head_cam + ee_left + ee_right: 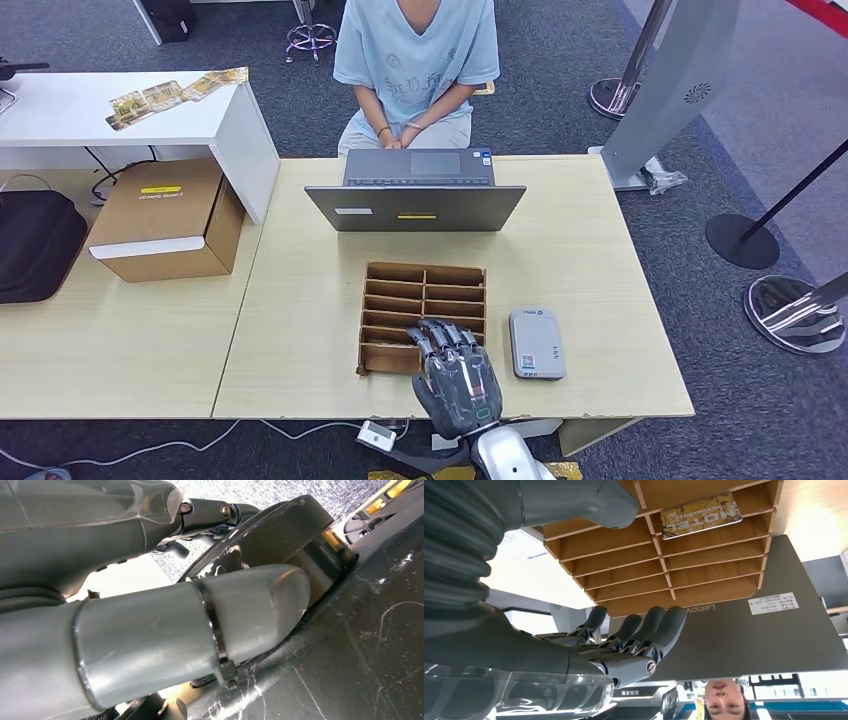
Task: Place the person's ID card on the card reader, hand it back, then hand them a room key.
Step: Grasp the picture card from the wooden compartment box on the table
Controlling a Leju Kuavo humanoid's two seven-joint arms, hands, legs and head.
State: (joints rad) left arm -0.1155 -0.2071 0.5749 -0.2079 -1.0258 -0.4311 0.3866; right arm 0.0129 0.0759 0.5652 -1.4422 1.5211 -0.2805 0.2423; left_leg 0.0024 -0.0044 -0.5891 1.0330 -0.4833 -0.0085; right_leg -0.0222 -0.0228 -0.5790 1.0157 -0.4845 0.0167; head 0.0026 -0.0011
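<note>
pale wooden tables point(300, 300) on dark grey carpet point(560, 70).

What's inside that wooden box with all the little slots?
The wooden organizer holds one patterned card lying in a slot, seen from the right wrist view; the other visible slots look empty. The right hand hovers over its near corner, covering those slots.

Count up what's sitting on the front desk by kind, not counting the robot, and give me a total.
Laptop: 1
Wooden divided card holder: 1
Grey card reader: 1
Hotel key card, in the holder: 1
Total: 4
The right robot hand hovers over the holder's near edge, holding nothing.
</note>
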